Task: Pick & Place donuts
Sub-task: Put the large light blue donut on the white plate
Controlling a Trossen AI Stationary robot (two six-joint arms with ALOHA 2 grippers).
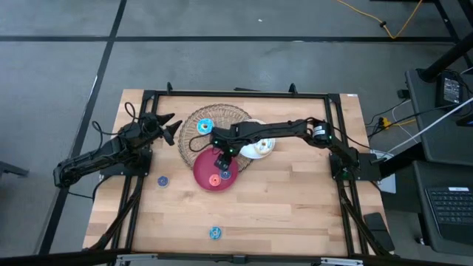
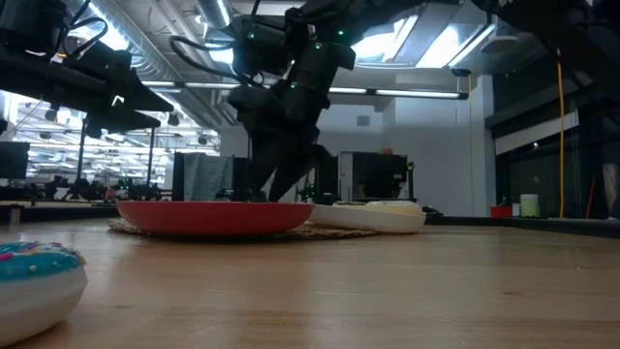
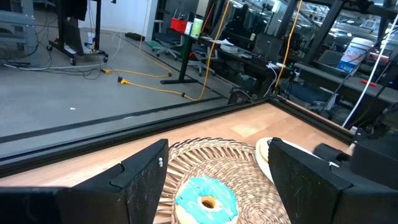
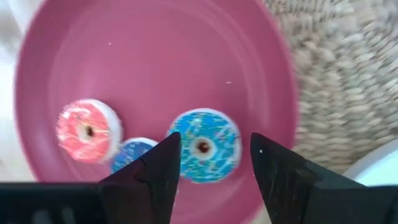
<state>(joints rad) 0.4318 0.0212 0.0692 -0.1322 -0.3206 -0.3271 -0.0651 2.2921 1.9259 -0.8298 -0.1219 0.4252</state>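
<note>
Donuts lie scattered across the wooden table (image 1: 295, 207). Three sit in the red plate (image 4: 155, 56) — a cyan sprinkled donut (image 4: 204, 145), a pink donut (image 4: 85, 129) and a small blue donut (image 4: 132, 154) touching the pink one. The right gripper (image 4: 214, 163) hangs just above the plate with its jaws apart on either side of the cyan sprinkled donut, gripping nothing. Another cyan donut (image 3: 206, 199) rests on the wicker mat (image 3: 230, 165), which the red plate overlaps beside a white plate (image 1: 259, 149). The left gripper (image 1: 168, 127) waits at the mat's left edge, jaws wide apart and empty. Two more lie on bare wood — a navy donut (image 1: 162, 180) left of the red plate and a near-edge cyan donut (image 1: 215, 233).
</note>
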